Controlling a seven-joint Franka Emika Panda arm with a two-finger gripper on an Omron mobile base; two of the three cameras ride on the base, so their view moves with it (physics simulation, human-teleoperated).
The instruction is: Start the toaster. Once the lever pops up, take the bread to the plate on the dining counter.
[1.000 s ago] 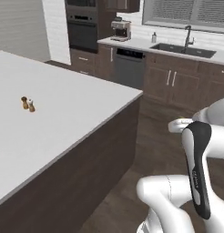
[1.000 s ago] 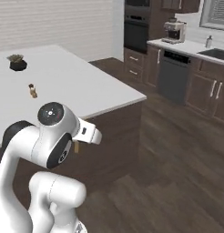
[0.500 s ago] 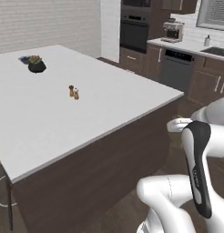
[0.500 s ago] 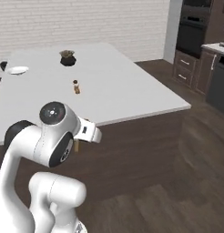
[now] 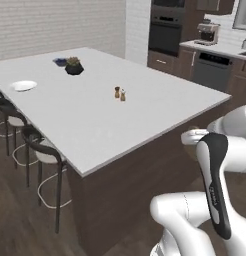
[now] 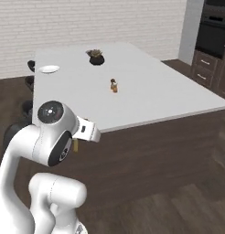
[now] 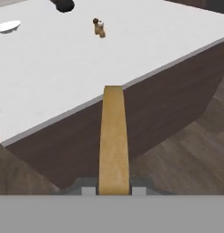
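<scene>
Base swung round since prior frames; dining counter (image 5: 95,120) now square ahead, plate (image 5: 23,85) newly in sight.
Item: bread (image 7: 114,136), edge-on in my pincer (image 7: 114,190), jaws pinching it, long axis pointing fwd at the slab. Plate at far left end near stools (image 5: 42,150), well apart from pincer, ahead-left past shakers (image 5: 119,93). Est: carry leg, drop pending.
</scene>
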